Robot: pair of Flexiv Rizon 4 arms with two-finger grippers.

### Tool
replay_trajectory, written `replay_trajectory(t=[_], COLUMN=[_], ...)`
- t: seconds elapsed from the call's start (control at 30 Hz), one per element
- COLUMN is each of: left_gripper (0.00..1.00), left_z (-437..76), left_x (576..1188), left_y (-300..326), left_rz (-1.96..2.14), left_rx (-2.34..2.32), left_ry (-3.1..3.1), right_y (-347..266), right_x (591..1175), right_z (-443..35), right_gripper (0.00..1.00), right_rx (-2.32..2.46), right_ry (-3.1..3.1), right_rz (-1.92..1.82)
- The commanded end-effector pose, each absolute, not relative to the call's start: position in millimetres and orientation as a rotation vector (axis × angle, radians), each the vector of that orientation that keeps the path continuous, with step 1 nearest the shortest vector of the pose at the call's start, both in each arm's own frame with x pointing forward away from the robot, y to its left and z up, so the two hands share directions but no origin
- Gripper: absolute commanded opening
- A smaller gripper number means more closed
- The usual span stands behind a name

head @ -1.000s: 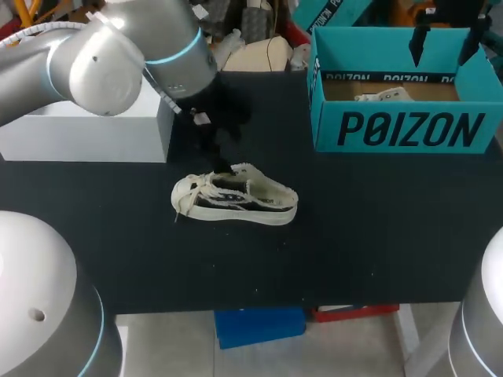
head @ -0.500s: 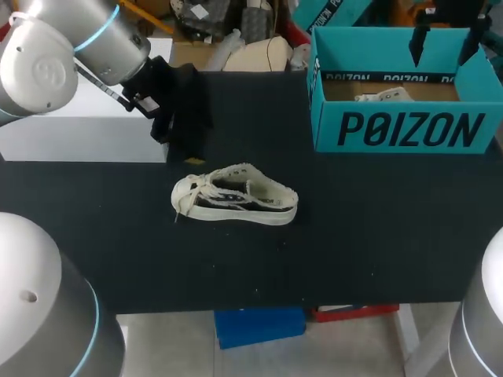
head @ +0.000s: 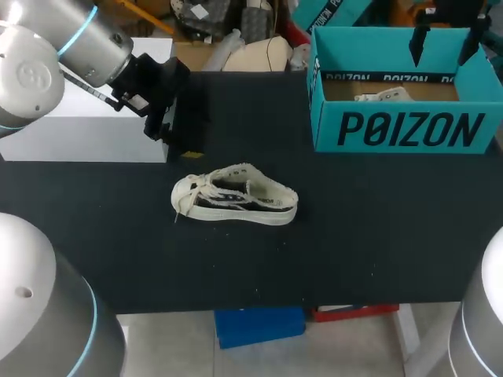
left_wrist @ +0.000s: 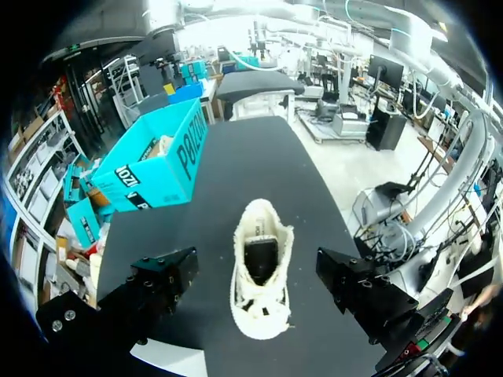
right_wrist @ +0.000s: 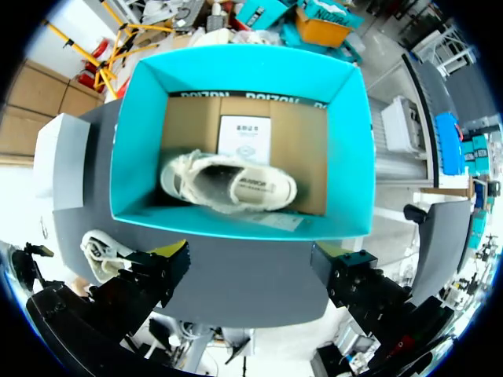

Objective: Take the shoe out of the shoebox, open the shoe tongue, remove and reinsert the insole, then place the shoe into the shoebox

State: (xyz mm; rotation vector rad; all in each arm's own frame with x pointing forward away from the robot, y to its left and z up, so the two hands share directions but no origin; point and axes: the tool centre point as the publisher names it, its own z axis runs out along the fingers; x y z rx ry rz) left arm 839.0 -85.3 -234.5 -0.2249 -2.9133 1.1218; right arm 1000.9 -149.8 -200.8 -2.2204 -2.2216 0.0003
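A cream low sneaker (head: 234, 195) with dark side panels lies on its sole in the middle of the black table, toe to the left, laces loose. My left gripper (head: 183, 135) hangs open above and behind its toe, apart from it. In the left wrist view the sneaker (left_wrist: 259, 271) sits ahead of the open left gripper (left_wrist: 255, 267), its mouth gaping. The teal shoebox (head: 401, 129) stands at the back right with a second cream sneaker (right_wrist: 228, 182) inside. My right gripper (right_wrist: 251, 265) is open above the shoebox (right_wrist: 126, 118), holding nothing.
A white box (head: 86, 129) stands at the back left, close beside my left arm. A paper card (right_wrist: 244, 137) lies on the shoebox floor behind the second sneaker. The table's front edge runs below the sneaker on the table.
My left gripper has pulled up and back to the left, away from the sneaker's opening where it was a second ago. The sneaker and the right arm have not moved.
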Motion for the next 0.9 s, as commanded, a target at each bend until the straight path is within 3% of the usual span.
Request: replay_trajectory(t=[0.03,0.9], left_gripper=[1.00,1.00], left_z=[-246,-261], left_x=[829,827], left_y=[-67,-47], left_rz=[1.271,1.287], left_rx=[-0.221,-0.165], left_ry=[-2.895,-2.941], right_y=[-150,-134], right_x=[1001,1005], right_z=[-201,-193], right_gripper=[1.00,1.00], right_rx=[-2.221,-2.116], right_ry=[-2.221,-2.348], right_rz=[0.001,0.016])
